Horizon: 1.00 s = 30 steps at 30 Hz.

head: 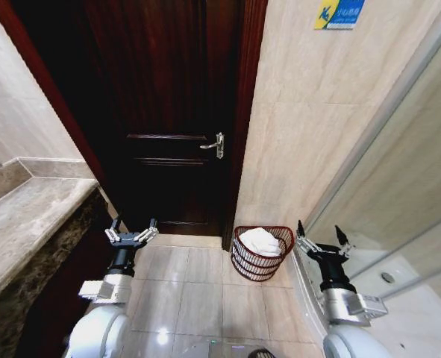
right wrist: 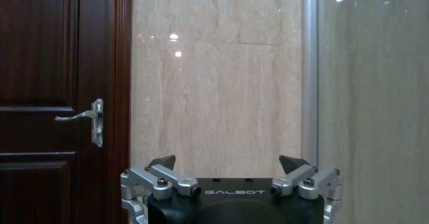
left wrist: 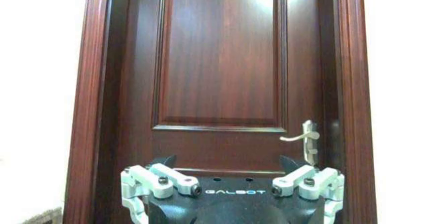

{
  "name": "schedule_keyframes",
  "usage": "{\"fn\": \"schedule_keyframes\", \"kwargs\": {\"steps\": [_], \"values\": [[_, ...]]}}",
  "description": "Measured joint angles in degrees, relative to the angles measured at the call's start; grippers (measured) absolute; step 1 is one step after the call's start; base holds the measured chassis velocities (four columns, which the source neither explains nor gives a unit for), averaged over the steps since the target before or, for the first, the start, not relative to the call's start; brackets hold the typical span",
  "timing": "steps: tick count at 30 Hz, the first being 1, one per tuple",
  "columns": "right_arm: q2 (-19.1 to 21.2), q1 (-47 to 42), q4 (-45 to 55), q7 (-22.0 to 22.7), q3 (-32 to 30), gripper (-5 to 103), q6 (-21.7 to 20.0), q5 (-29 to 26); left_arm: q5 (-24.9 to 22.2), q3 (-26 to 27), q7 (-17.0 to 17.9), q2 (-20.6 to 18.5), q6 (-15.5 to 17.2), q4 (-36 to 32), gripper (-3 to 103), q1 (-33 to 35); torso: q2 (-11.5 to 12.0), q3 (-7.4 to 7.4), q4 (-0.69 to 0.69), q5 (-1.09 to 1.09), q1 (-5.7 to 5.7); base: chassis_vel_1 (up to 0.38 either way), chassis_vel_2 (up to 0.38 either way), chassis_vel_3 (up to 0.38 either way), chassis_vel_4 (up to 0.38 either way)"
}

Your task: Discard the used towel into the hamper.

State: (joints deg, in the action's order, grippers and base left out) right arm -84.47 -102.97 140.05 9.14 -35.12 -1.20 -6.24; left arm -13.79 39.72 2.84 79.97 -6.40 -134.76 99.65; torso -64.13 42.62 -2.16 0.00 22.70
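Note:
The hamper (head: 259, 254), a small round dark red wire-mesh basket, stands on the tiled floor against the wall just right of the door. A white towel (head: 260, 240) lies bunched inside it, rising to the rim. My left gripper (head: 133, 230) is raised left of the hamper, open and empty, pointing at the door. My right gripper (head: 323, 235) is raised just right of the hamper, open and empty too. The left wrist view has the left gripper (left wrist: 228, 162) open before the door panel; in the right wrist view the right gripper (right wrist: 228, 162) is open before the beige wall.
A dark wooden door (head: 171, 112) with a silver handle (head: 216, 146) is shut ahead. A stone counter (head: 26, 216) runs along the left. A glass partition (head: 399, 194) with a metal frame borders the right. Tiled floor (head: 183, 291) lies between the arms.

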Motion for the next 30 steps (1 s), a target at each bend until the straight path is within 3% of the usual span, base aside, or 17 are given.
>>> {"fn": "schedule_keyframes", "kwargs": {"steps": [30], "values": [[0.0, 0.0, 0.0, 0.0, 0.0, 100, 0.0, 0.0, 0.0, 0.0, 0.0, 0.0, 0.0, 0.0, 100, 0.0, 0.01, 0.0, -0.01, 0.0, -0.01, 0.063, -0.067, -0.061, 0.06]]}}
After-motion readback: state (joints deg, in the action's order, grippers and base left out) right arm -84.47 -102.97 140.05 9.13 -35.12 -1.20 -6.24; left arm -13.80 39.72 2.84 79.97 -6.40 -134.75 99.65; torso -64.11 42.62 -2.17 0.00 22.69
